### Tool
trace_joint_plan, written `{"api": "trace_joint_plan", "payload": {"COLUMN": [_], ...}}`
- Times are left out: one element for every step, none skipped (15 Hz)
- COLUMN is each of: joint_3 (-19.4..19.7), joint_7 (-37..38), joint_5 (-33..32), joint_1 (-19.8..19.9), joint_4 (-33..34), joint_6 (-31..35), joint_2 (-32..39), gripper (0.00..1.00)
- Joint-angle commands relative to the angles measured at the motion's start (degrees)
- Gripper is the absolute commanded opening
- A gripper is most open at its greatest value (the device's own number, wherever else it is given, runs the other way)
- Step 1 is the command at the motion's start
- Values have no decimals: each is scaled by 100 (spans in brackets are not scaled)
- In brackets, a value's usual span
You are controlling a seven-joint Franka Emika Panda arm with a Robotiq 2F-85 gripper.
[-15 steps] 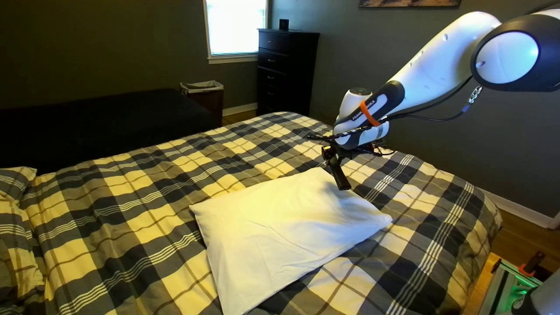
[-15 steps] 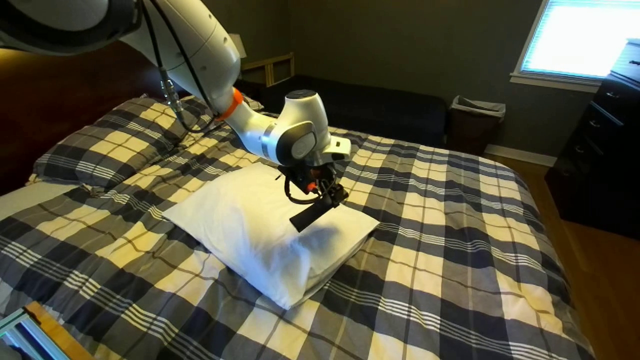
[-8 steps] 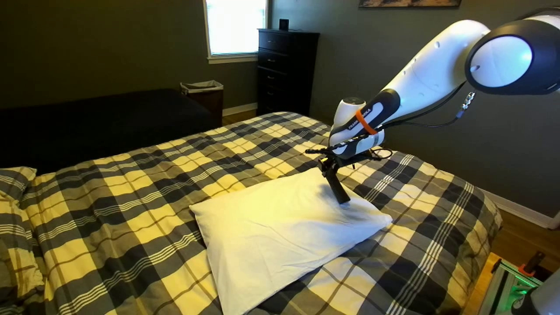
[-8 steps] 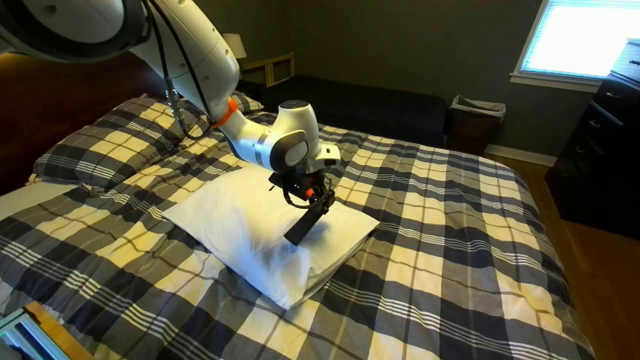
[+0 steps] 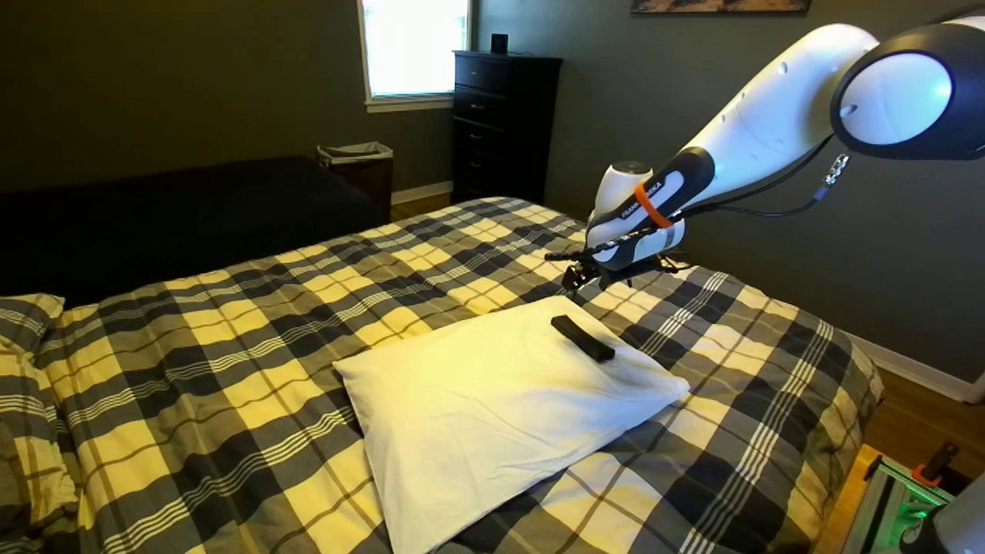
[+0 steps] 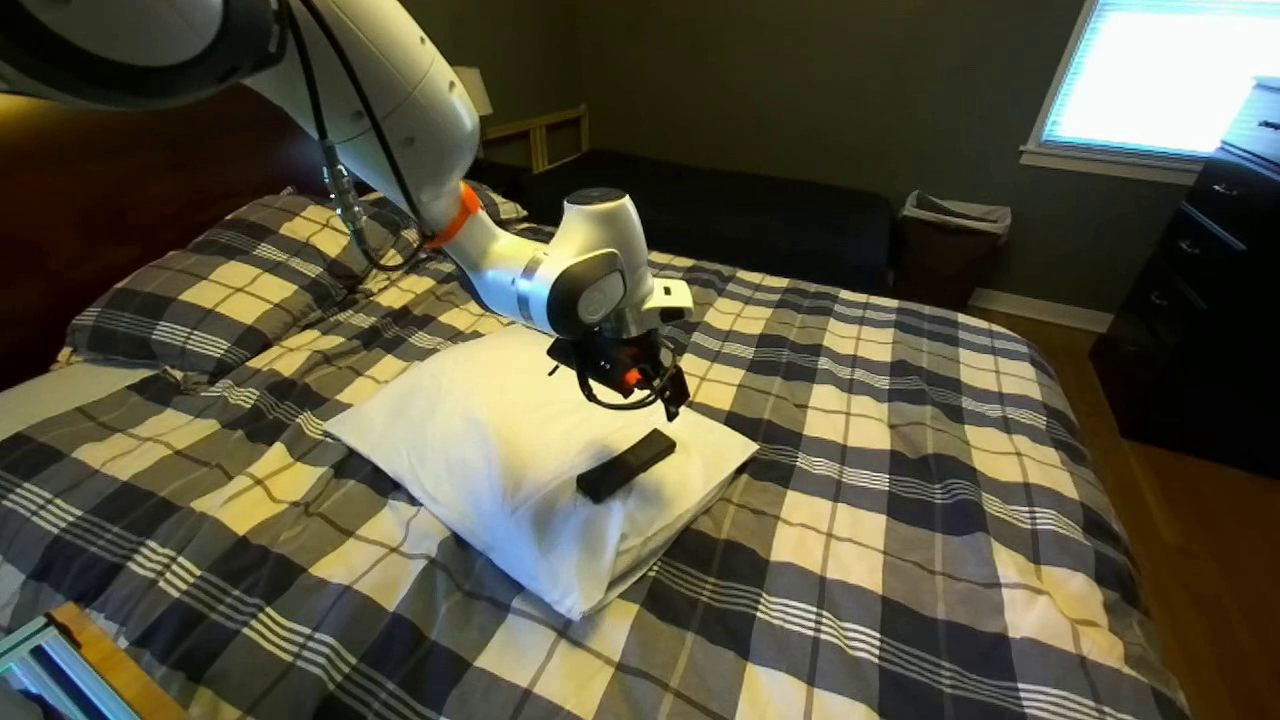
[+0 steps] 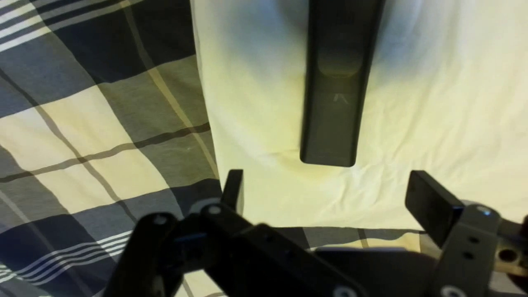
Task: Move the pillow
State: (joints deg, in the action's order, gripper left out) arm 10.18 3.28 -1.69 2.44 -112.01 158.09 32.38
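The white pillow [image 5: 477, 415] lies on the plaid bedspread [image 5: 192, 385], at the lower centre of the frame in an exterior view, with a black bar [image 5: 582, 338] resting on top. In the wrist view the end effector [image 7: 326, 177], at the bottom of the frame, is spread wide and holds nothing; the bar reaches down from the top edge.
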Motion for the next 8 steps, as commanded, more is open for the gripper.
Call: {"api": "trace_joint_plan", "payload": {"joint_3": [56,40,-11,-102,-125,-90,-79,-75], "joint_7": [-1,-12,-58,-143,-162,-123,-91,-89], "joint_5": [-162,-135,-87,-9,3,-62,-90,-113], "joint_1": [35,60,101,165,177,143,124,120], "joint_4": [-576,-678,-769,-890,-984,-1096,-1214,-1290], "joint_6": [155,137,85,46,-24,19,68,63], "joint_2": [-660,-829,-1005,-1192,-1382,-1538,-1690,-1824], "gripper": [100,100,100,100,100,100,100,100]}}
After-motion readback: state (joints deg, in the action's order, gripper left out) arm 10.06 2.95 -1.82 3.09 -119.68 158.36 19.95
